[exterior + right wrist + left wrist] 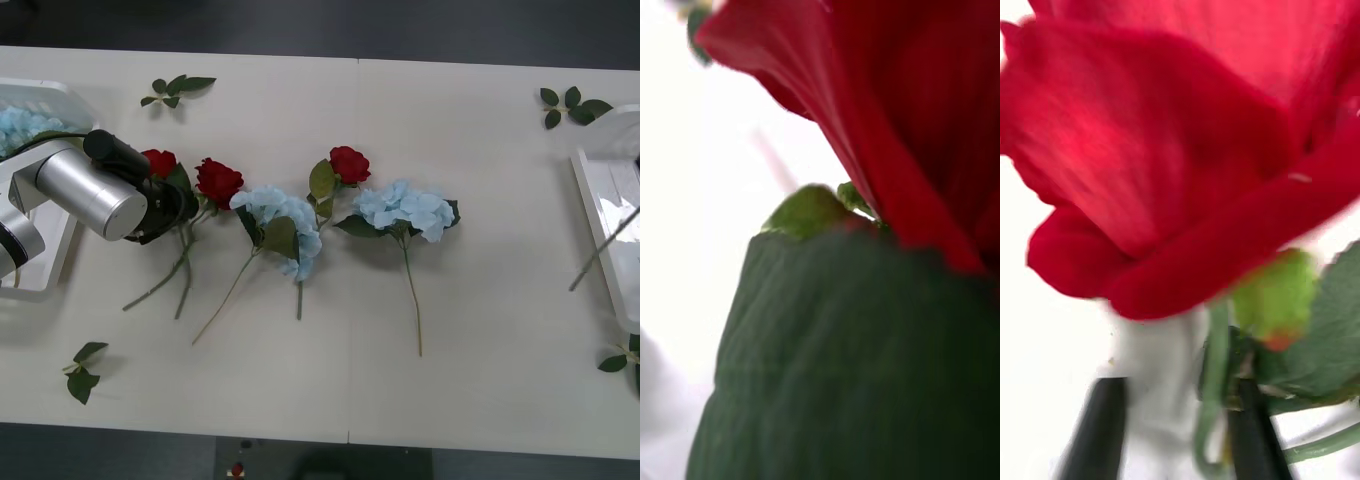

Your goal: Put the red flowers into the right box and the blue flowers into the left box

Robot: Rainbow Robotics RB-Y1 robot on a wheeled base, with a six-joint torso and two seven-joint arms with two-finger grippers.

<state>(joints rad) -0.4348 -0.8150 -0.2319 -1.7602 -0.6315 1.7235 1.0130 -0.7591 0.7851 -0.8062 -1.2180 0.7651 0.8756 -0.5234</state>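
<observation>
Reaching from nine o'clock, the left gripper [183,205] sits over the head of the left one of two red roses [218,181]; in its wrist view the black fingers [1101,431] stand apart, not clamped, with a green stem [1214,367] between them under a red bloom [1165,165]. The left box [45,265] at nine o'clock holds blue flowers [22,122]. Toward three o'clock lie a blue hydrangea [282,215], another rose [349,163] and a second hydrangea [405,208]. At three o'clock a stem [600,255] pokes over the right box [605,205] rim
</observation>
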